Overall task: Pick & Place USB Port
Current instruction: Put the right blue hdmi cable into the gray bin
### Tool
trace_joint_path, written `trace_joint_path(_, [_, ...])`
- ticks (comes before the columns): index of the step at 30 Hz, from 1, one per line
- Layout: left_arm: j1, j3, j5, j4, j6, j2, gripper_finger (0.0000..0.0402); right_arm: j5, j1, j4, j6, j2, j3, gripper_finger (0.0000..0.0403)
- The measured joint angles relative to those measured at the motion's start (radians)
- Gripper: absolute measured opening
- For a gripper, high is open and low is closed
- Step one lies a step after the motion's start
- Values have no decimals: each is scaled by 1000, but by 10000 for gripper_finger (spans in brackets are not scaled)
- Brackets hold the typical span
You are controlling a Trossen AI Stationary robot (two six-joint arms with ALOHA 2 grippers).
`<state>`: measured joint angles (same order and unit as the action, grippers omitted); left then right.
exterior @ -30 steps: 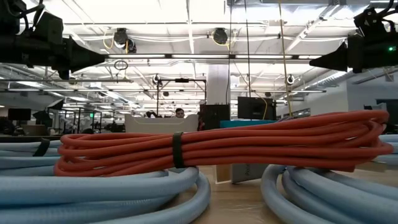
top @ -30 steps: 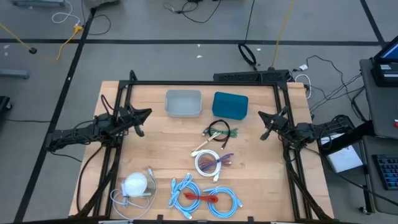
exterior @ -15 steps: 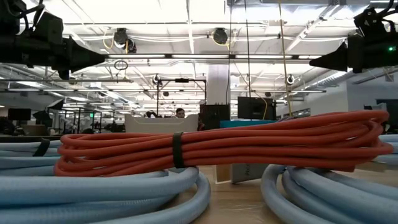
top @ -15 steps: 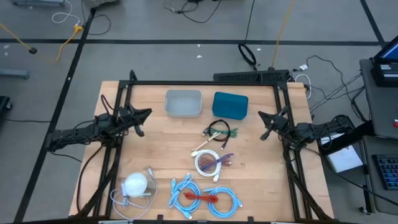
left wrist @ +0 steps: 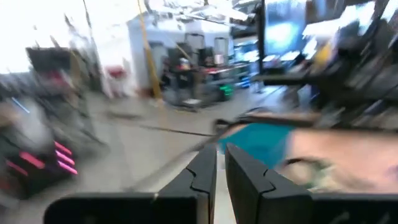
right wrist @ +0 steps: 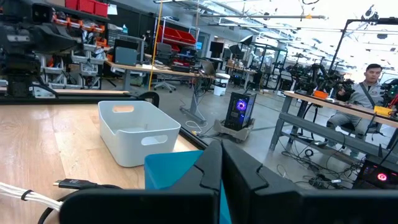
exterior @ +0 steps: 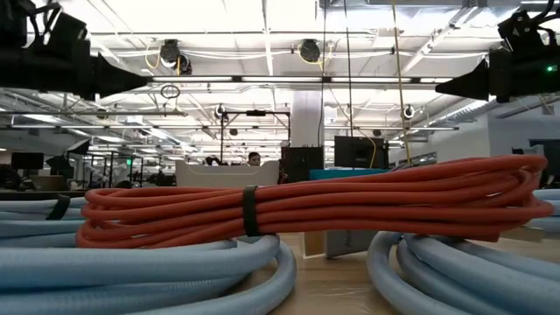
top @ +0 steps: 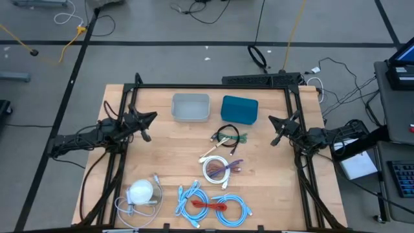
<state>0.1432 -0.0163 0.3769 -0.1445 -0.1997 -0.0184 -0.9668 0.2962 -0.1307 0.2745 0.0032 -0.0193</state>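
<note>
Bundled cables lie on the wooden table: a black one, a white one, a white-and-purple coil, and blue loops round a red bundle. A white round device with its cord lies near left. Which of these is the USB port I cannot tell. My left gripper hovers at the left edge, its fingers a thin slit apart, holding nothing. My right gripper hovers at the right edge, shut and holding nothing.
A pale grey bin and a teal bin stand side by side at the far edge. Black frame rails run along the table's sides. In the low view the red bundle fills the foreground. A person sits beyond the table.
My left gripper has rolled about its own pointing line while staying in place above the table's left edge. Nothing on the table has moved.
</note>
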Motion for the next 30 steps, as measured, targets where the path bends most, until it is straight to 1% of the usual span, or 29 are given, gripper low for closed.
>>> trace_joint_path(1, [0, 0, 18, -7, -88, 0, 37, 0, 0, 0, 0, 0, 0, 0])
trace_joint_path(3, [0, 0, 32, -10, -209, 0, 37, 0, 0, 0, 0, 0, 0, 0])
trace_joint_path(4, [0, 0, 33, -12, -245, 0, 37, 0, 0, 0, 0, 0, 0, 0])
trace_joint_path(6, [0, 0, 33, -17, -268, 0, 37, 0, 0, 0, 0, 0, 0, 0])
trace_joint_path(9, [0, 0, 32, -21, -243, 0, 37, 0, 0, 0, 0, 0, 0, 0])
trace_joint_path(12, [1, 0, 16, -96, -229, 0, 37, 0, 0, 0, 0, 0, 0, 0])
trace_joint_path(15, [1, 0, 3, -191, -77, 0, 37, 0, 0, 0, 0, 0, 0, 0])
trace_joint_path(17, [2, 0, 1, -219, -39, 0, 37, 0, 0, 0, 0, 0, 0, 0])
trace_joint_path(24, [2, 0, -1, -268, -134, -1, 37, 0, 0, 0, 0, 0, 0, 0])
trace_joint_path(30, [2, 0, -1, -271, -115, -1, 37, 0, 0, 0, 0, 0, 0, 0])
